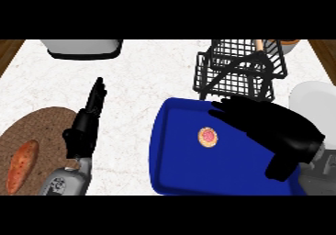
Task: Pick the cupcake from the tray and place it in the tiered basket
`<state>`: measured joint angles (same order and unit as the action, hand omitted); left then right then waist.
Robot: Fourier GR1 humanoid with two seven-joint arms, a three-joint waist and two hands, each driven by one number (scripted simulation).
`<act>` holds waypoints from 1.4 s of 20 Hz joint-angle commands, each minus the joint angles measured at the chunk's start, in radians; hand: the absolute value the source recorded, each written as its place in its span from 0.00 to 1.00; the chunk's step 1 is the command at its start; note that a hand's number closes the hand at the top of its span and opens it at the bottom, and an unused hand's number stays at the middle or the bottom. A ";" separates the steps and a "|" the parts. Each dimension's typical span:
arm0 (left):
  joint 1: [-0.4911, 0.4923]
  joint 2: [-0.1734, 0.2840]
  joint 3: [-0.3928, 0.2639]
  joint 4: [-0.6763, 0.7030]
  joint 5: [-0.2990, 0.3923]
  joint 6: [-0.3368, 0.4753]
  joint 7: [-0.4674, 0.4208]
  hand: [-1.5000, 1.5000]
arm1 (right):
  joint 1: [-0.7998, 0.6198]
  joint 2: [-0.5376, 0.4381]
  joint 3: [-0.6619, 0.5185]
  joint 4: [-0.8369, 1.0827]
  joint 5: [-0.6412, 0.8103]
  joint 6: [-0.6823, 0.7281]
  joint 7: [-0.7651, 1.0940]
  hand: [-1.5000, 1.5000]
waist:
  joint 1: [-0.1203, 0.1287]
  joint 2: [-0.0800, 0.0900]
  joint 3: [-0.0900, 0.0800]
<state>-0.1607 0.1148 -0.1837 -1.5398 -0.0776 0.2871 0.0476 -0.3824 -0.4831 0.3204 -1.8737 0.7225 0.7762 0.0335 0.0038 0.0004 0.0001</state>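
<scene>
Here, a small round cupcake with pink topping and a tan rim (pixel 209 137) is sitting near the middle of a deep blue rectangular tray (pixel 177 174), which is lying on the white speckled tabletop (pixel 150 73). The black right hand (pixel 276 126) is hovering over the tray's right half, its fingers extended and close together, pointing up and left toward the tray's far edge; it is holding nothing, and the cupcake is lying just to its left, apart from the fingers. Beyond the tray's far edge, a black wire tiered basket (pixel 240 69) is standing, close to the fingertips of that hand. The black left hand (pixel 88 121) is resting open left of the tray, fingers straight and pointing away, empty. Beside it, at the lower left, an orange elongated sweet potato (pixel 22 166) is lying on a brown round woven mat (pixel 48 128). A white round plate (pixel 320 98) is showing at the right edge, and a grey and white appliance (pixel 82 47) is sitting at the top left.
</scene>
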 commanded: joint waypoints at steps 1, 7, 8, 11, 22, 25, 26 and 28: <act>0.019 -0.019 0.000 -0.022 -0.018 -0.001 0.002 0.50 | -0.050 0.054 -0.033 0.095 0.055 -0.015 -0.001 0.00 | 0.001 0.000 0.000; 0.023 -0.008 0.038 -0.040 -0.007 -0.044 0.017 0.50 | 0.105 0.059 0.009 0.095 0.142 -0.081 -0.075 0.00 | -0.002 0.000 0.000; 0.069 0.008 0.025 -0.096 -0.015 -0.063 0.022 0.50 | -0.006 0.120 -0.033 0.107 0.092 0.033 -0.003 0.00 | 0.002 -0.001 0.000; 0.033 -0.010 0.053 -0.025 -0.022 -0.065 -0.012 0.50 | 0.066 0.084 -0.006 0.172 0.170 -0.072 -0.132 0.00 | -0.001 0.000 0.000; -0.010 -0.051 0.072 0.027 -0.061 -0.074 -0.010 0.50 | 0.018 0.132 -0.043 0.317 0.242 -0.109 -0.266 0.00 | -0.002 0.000 0.000; 0.029 -0.056 0.079 -0.001 -0.056 -0.086 -0.040 0.50 | 0.026 0.140 -0.076 0.256 0.232 -0.029 -0.253 0.00 | -0.003 -0.001 0.000; 0.063 -0.057 0.059 -0.052 -0.073 -0.082 -0.011 0.50 | 0.007 0.183 -0.063 0.287 0.248 -0.042 -0.230 0.00 | -0.001 -0.001 0.000; 0.047 -0.058 0.078 -0.055 -0.065 -0.085 -0.003 0.50 | -0.008 0.200 -0.078 0.230 0.236 0.037 -0.185 0.00 | -0.002 -0.001 0.000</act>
<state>-0.1338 0.0655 -0.1105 -1.5749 -0.1372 0.2057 0.0481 -0.3676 -0.3186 0.2585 -1.6287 0.9510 0.7562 -0.1791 0.0021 -0.0002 0.0000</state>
